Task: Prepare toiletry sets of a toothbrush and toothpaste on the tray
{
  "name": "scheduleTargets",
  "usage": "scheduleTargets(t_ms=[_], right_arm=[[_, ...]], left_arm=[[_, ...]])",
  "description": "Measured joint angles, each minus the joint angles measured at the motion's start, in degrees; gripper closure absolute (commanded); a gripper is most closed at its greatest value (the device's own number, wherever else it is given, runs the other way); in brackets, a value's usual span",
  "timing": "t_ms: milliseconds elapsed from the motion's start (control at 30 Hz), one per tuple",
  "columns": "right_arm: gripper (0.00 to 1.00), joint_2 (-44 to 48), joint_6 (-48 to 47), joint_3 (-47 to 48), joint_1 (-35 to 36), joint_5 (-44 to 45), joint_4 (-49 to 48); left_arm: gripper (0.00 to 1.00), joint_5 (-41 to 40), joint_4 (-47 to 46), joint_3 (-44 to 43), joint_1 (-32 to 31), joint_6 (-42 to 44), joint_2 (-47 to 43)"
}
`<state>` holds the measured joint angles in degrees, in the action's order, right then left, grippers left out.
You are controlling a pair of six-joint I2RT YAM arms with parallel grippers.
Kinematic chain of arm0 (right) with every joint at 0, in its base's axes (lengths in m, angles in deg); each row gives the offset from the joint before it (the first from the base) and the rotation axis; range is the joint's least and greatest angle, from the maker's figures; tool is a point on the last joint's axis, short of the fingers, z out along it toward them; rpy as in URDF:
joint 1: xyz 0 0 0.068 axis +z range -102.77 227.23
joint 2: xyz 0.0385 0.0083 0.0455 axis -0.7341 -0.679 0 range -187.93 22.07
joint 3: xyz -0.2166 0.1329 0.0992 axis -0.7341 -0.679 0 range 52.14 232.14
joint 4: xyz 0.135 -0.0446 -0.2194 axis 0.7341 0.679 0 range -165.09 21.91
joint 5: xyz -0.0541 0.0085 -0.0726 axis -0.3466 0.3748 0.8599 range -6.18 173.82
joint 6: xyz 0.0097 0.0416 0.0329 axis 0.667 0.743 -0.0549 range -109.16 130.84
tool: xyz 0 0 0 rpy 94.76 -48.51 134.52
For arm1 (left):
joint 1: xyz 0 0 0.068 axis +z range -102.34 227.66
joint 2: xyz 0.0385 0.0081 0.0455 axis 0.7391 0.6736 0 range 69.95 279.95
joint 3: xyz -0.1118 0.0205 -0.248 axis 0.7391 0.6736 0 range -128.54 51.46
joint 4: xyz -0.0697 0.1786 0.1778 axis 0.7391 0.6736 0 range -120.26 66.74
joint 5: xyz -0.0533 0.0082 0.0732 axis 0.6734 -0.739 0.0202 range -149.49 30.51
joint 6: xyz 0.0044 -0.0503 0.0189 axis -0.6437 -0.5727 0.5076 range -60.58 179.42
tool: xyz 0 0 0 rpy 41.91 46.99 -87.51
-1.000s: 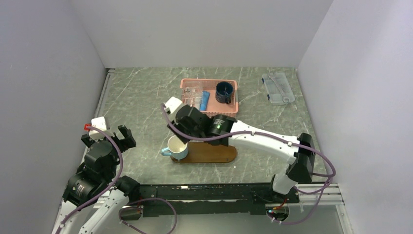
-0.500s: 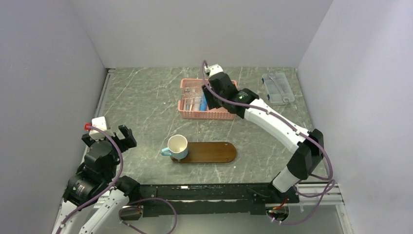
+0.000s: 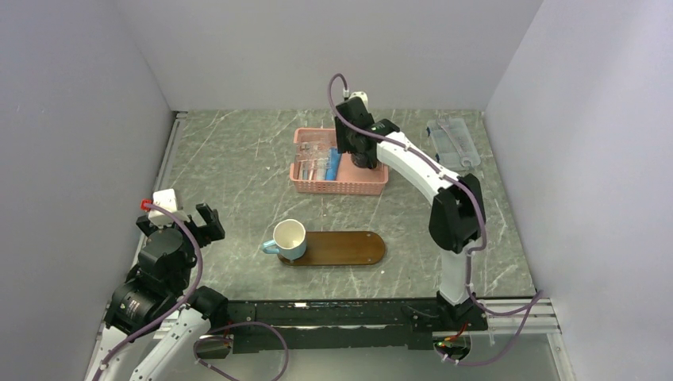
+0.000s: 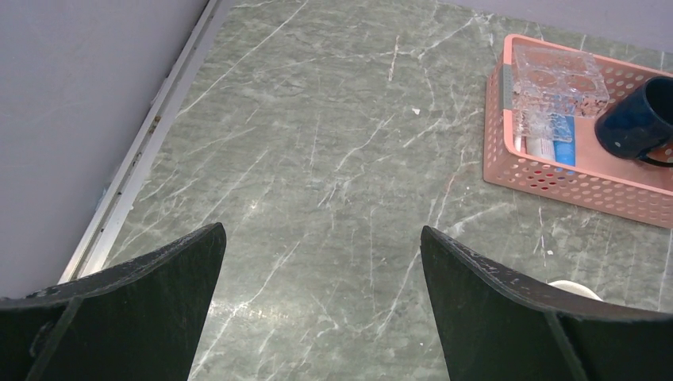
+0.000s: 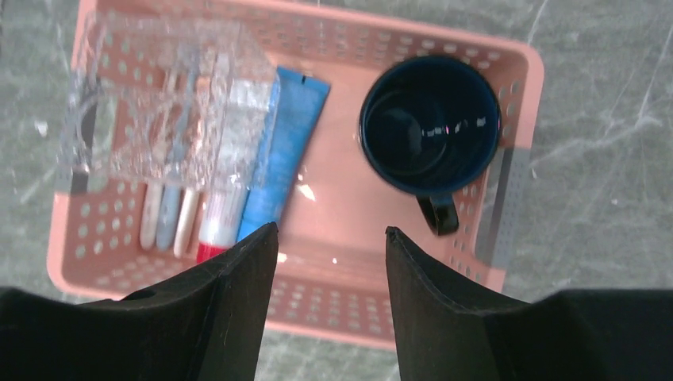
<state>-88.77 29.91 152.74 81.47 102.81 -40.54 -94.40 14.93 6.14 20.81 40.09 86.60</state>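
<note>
The dark brown wooden tray [image 3: 349,248] lies near the front, with a pale blue and white mug [image 3: 289,238] on its left end. The blue toothpaste [image 5: 282,155] lies in the pink basket [image 5: 341,317], beside a white tube with a red cap [image 5: 221,218]. Toothbrush handles [image 5: 168,213] lie left of the tubes, partly under a clear holder [image 5: 159,103]. My right gripper [image 5: 331,234] hangs open over the basket's near middle, holding nothing. My left gripper [image 4: 321,238] stands wide open and apart from everything, at the front left [image 3: 178,226].
A dark blue mug [image 5: 428,123] sits in the basket's right half. A clear plastic box [image 3: 452,143] lies at the back right. The left wrist view shows the basket [image 4: 555,178] ahead to the right and the side wall's rail [image 4: 151,127] on the left.
My right arm has swung from above the mug on the tray back to the pink basket, then settled over it, jaws open throughout. The left arm has barely shifted.
</note>
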Motion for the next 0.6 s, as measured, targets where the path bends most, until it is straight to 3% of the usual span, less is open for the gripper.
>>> scheduleTargets(t_ms=[300, 600], right_arm=[[0.45, -10.6, 3.5, 14.6, -2.8, 0.6, 2.1], [0.46, -16.7, 7.4, 19.8, -3.7, 2.0, 3.6]], left_arm=[[0.01, 1.1, -0.3, 0.0, 0.2, 0.2, 0.0], [0.01, 2.1, -0.5, 0.1, 0.2, 0.5, -0.1]])
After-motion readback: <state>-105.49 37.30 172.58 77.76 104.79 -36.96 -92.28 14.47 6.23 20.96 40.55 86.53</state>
